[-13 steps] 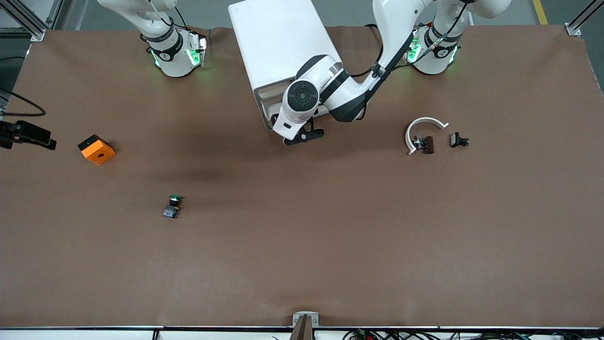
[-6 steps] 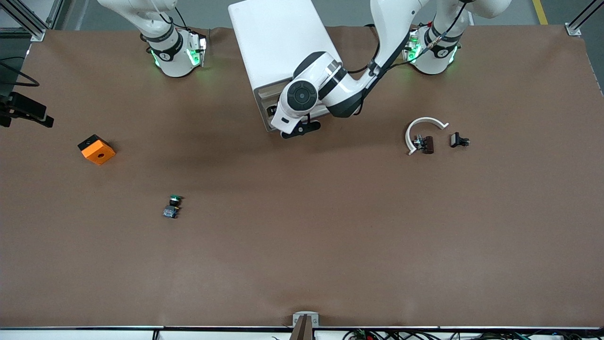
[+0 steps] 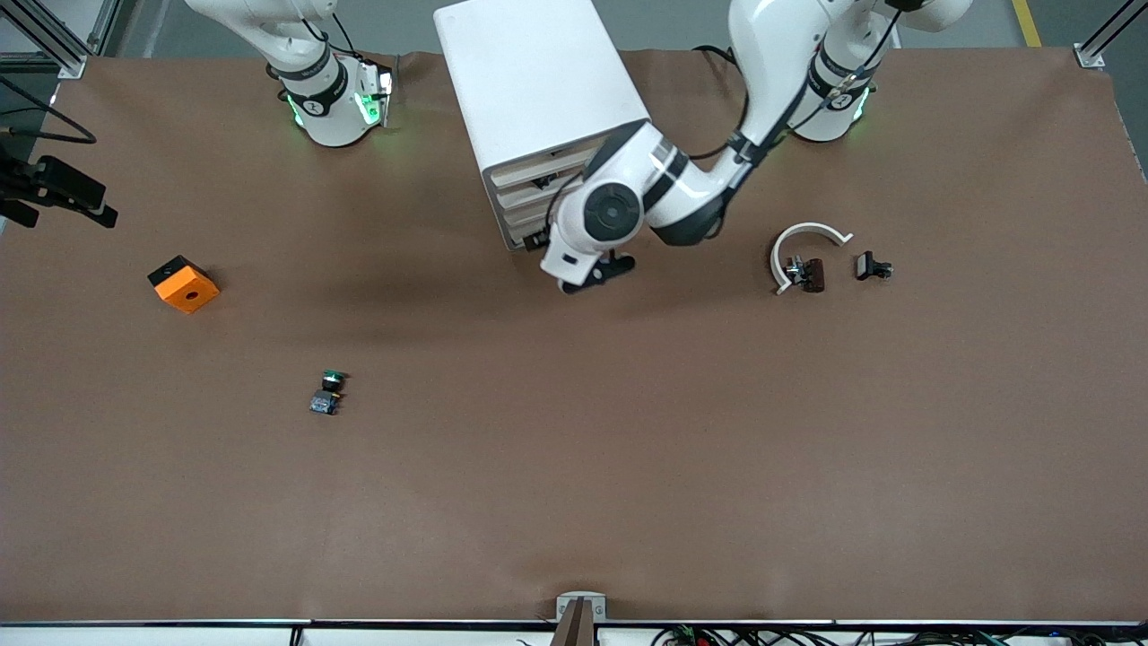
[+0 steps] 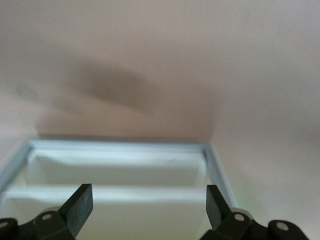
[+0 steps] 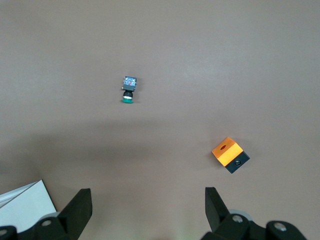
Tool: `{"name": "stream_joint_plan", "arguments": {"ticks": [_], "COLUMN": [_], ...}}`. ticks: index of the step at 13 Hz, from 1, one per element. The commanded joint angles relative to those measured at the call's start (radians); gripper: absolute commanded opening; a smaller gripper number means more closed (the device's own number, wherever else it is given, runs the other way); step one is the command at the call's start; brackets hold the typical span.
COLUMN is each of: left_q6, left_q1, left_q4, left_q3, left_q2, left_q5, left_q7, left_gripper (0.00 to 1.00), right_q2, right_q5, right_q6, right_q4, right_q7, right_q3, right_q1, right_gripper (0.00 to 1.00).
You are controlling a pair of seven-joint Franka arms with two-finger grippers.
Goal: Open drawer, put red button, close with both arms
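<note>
A wide brown table mat (image 3: 574,467) fills nearly the whole front view, lying flat with faint ripples near its edges and soft shadows across its middle. Above its top edge shows a strip of grey floor (image 3: 664,22) with a yellow line (image 3: 1027,22). Silver aluminium frame posts (image 3: 54,36) stand at the upper corners. Along the bottom edge runs a white rail (image 3: 152,633) with a small metal bracket (image 3: 580,610) and tangled cables (image 3: 717,637).

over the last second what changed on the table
The left gripper backed off from the cabinet front toward the left arm's end, jaws open and empty; the drawers look shut. The right gripper, at the right arm's end, drifted slightly. The green button and orange block stayed put.
</note>
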Motion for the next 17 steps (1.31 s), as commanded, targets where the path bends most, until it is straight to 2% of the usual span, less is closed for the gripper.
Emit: {"name": "stream_joint_plan", "arguments": {"ticks": [1,6,8,11,15,17], "left_q6": [-0.005,-0.049,-0.057,-0.089,-0.213,-0.296], "left_q1": [0.096,0.316,0.386,0.478,0.612,0.646], "left_q4": [0.037,0.056,0.059,0.057,0.066,0.073], "left_q3": [-0.010,-0.010,-0.010,-0.010,-0.010,0.001], "left_q2": [-0.028,-0.154,-0.187,-0.262,-0.361,-0.411], "left_q5": [0.091,0.213,0.247,0.284,0.303,0.301], "left_q7": [0.008,0.090,0.143,0.224,0.481,0.624], "left_gripper": [1.00,1.00,1.00,1.00,1.00,1.00], "right_q2": [-0.042,-0.048,-0.048,-0.048,-0.046,-0.048], "right_q5": [0.010,0.007,0.007,0.007,0.008,0.008], "right_q6": [0.015,0.015,0.012,0.004,-0.005,-0.010], "right_q4": [-0.038,-0.041,-0.041,-0.041,-0.041,-0.039], "right_q7": [0.013,0.013,0.012,0.013,0.032,0.067], "right_q3": [0.002,-0.030,-0.062,-0.062,-0.064,-0.062], "right_q1": [0.012,0.040,0.042,0.039,0.039,0.040], "right_gripper": [1.00,1.00,1.00,1.00,1.00,1.00]}}
